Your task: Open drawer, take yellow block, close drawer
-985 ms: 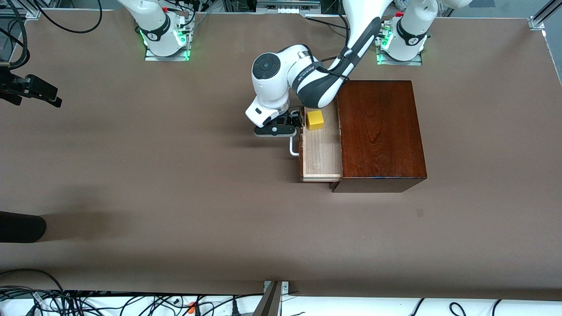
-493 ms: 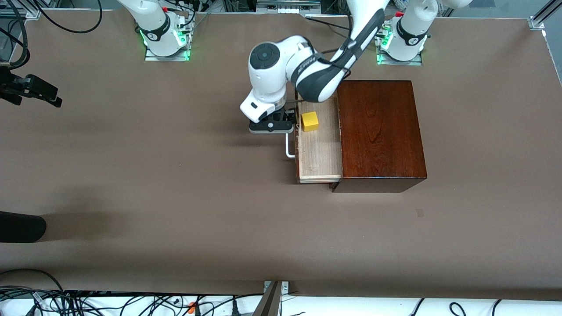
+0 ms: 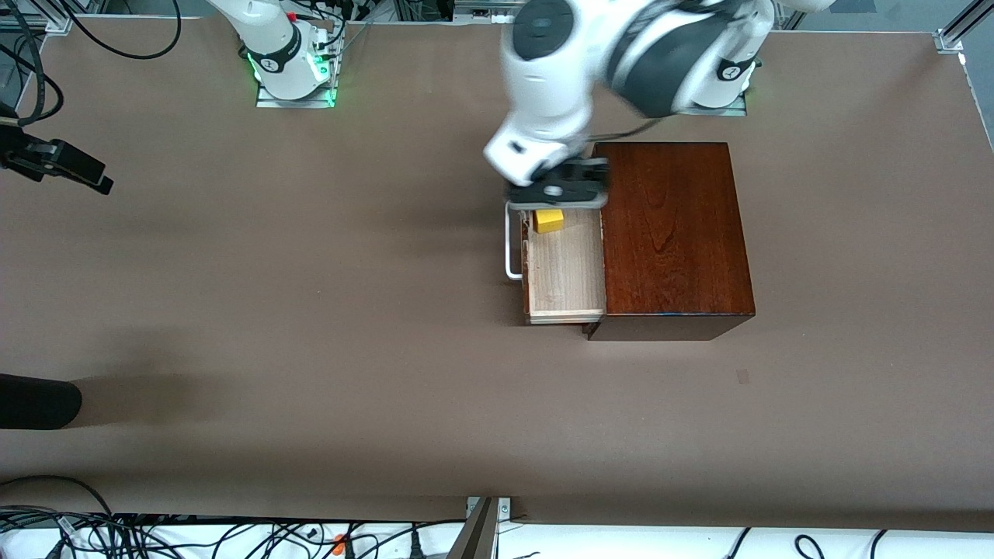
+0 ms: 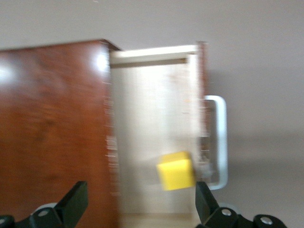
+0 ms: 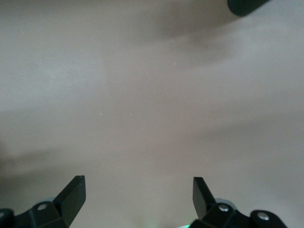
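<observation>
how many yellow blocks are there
1. The yellow block lies in the open drawer, at its end farther from the front camera, under the left gripper. The closed part of the wooden box could hide more.

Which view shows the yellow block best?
The left wrist view: the yellow block shows whole in the open drawer. The front view has the left gripper covering part of it. The right wrist view shows none.

The small bright yellow cube (image 3: pixel 548 220) lies in the pulled-out pale light-wood drawer (image 3: pixel 565 268) of the glossy dark mahogany box (image 3: pixel 669 233), at the drawer's end farther from the front camera, beneath the left gripper (image 3: pixel 556 194).
</observation>
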Available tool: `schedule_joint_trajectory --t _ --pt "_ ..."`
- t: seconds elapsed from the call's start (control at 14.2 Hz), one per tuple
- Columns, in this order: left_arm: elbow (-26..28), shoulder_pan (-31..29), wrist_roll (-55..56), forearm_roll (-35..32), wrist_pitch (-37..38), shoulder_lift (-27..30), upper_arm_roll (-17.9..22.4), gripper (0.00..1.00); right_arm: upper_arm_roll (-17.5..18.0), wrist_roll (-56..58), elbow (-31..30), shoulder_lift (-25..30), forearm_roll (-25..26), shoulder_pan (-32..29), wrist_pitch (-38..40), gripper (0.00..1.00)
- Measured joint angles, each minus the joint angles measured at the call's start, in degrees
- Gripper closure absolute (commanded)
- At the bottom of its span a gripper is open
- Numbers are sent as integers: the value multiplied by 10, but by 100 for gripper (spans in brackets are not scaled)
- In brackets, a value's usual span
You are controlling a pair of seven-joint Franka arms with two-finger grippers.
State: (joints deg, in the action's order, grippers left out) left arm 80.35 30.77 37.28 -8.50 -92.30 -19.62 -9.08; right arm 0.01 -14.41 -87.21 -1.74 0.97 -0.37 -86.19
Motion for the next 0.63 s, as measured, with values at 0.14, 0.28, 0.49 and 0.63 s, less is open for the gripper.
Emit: schedule_joint_trajectory --t 0.14,0.28,0.49,0.63 --pt "1 -64 -93 0 11 15 2 0 31 -91 0 0 -2 0 13 0" --pt "1 -128 -185 1 15 25 2 0 71 -197 0 0 -14 1 16 0" --pt "6 -200 -278 15 21 46 1 0 150 -388 2 0 -22 2 15 0" --pt "27 -240 -319 49 21 67 1 0 214 -534 9 0 -23 3 13 0"
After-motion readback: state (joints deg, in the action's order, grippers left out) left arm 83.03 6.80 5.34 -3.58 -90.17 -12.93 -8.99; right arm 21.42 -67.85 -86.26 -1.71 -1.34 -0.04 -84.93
